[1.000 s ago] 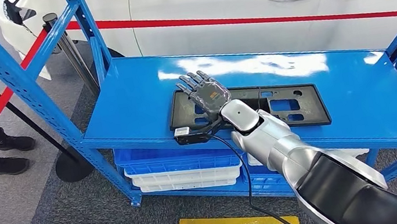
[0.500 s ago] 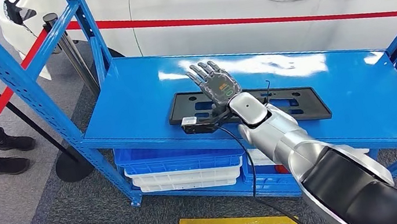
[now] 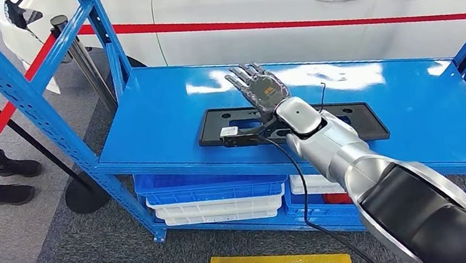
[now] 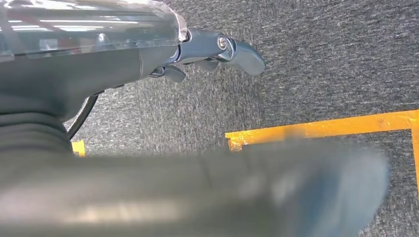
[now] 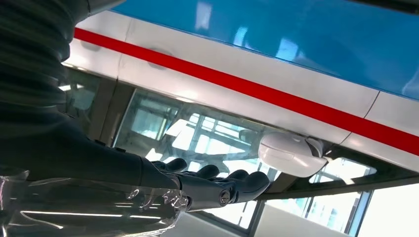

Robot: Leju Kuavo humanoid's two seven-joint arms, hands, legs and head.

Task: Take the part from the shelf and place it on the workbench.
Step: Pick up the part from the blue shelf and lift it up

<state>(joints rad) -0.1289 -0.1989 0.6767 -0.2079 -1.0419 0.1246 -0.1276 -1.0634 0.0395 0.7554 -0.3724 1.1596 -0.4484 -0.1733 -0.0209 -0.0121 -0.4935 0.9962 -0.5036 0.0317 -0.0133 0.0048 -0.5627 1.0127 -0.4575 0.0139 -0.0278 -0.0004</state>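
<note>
Blue shelf [image 3: 167, 123] before a white car [image 3: 281, 1]; right hand [image 3: 261, 90] raised over the part [image 3: 346, 124].
Held open and empty at frame centre, fingers spread, the right hand is seen just above the flat black part, whose long axis runs left to right beneath it. The left hand [image 4: 217, 52], empty with fingers loosely extended, is seen over the floor, farther off.

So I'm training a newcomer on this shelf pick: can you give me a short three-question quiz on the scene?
1. True or false: the right hand holds the part.
2. What is the part lying on? A) floor B) blue shelf C) white bin
3. What stands behind the shelf?

Key: 1. False, the hand is open above it. 2. B. 3. A white car behind a red barrier belt.
</note>
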